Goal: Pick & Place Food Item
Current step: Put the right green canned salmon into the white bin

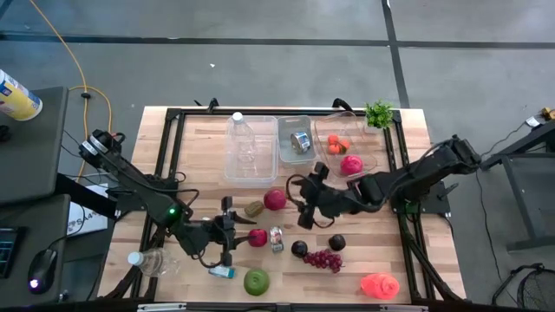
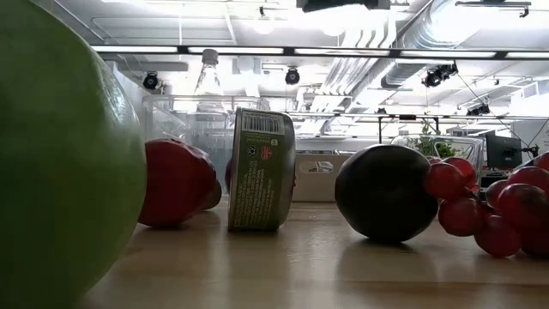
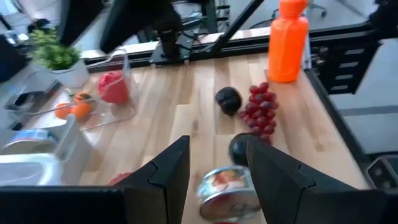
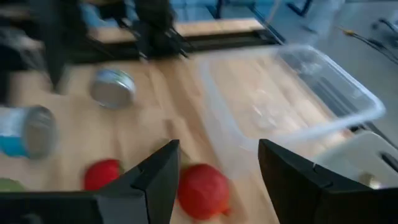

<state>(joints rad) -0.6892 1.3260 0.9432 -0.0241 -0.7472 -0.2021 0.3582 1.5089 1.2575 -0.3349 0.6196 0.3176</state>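
Right gripper [image 1: 303, 201] gapes wide, empty, beside the red fruit [image 1: 275, 199].

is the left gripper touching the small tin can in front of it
Apart. In the high view the open left gripper sits short of the tin can, with the red apple between.

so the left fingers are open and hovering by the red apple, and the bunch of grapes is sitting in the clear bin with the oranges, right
Not quite. The left gripper is open beside the red apple, but the bunch of grapes is not in the clear bin with the oranges. It lies on the bare wooden table near the front edge, next to a dark plum. The high view shows this.
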